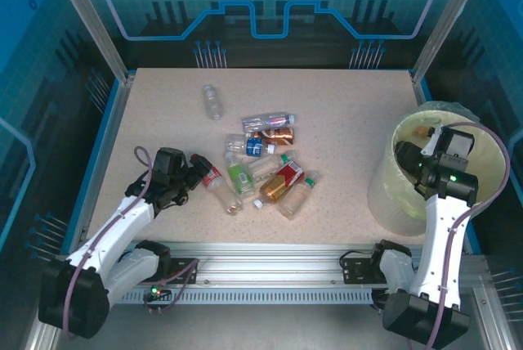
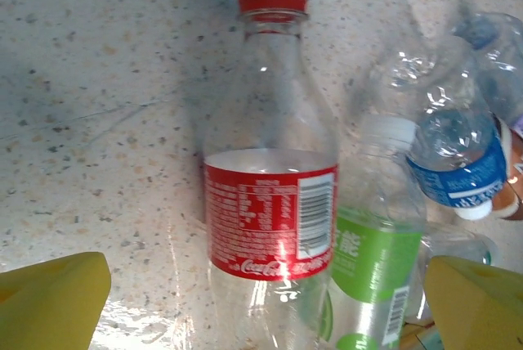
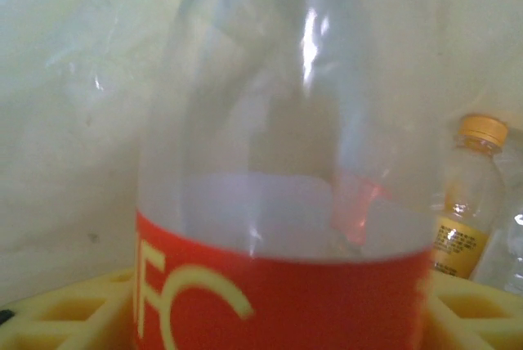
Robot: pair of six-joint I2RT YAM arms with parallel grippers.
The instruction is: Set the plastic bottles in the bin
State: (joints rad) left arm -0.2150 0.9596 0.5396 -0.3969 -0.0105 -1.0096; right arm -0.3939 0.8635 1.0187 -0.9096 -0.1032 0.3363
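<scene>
1. The left gripper (image 1: 196, 172) is hovering low over the surface (image 1: 351, 113) at about 8 o'clock and facing toward 3 o'clock. Its jaws are standing wide, with one yellow pad on each side of item 2 and touching nothing. They are probably spread this far to clear the bottle's body before closing.
2. The red-capped bottle (image 2: 274, 203), clear with a red label, is lying flat with its cap pointing away from the wrist. It is the heap's nearest member, so it is likely the next pick. A green-labelled bottle (image 2: 372, 268) is lying close along its 3 o'clock flank, leaving that pad little room.
3. The right gripper (image 3: 282, 309) is reaching into the bin's mouth. A red-banded bottle (image 3: 282, 203) is sitting between its jaws, with the pads at both flanks of the label. Whether they are gripping it or loose on it cannot be told. It is placed so that a drop lands inside the wall.
4. The bin (image 1: 384, 195) is standing at the surface's 3 o'clock. An orange-capped bottle (image 3: 472, 195) is resting inside against the liner (image 3: 65, 121).
5. The plastic bottles (image 1: 265, 166) not yet binned are lying heaped at the centre, some overlapping.
6. A lone clear bottle (image 1: 212, 103) is lying at 11 o'clock of the heap, well apart from it.
</scene>
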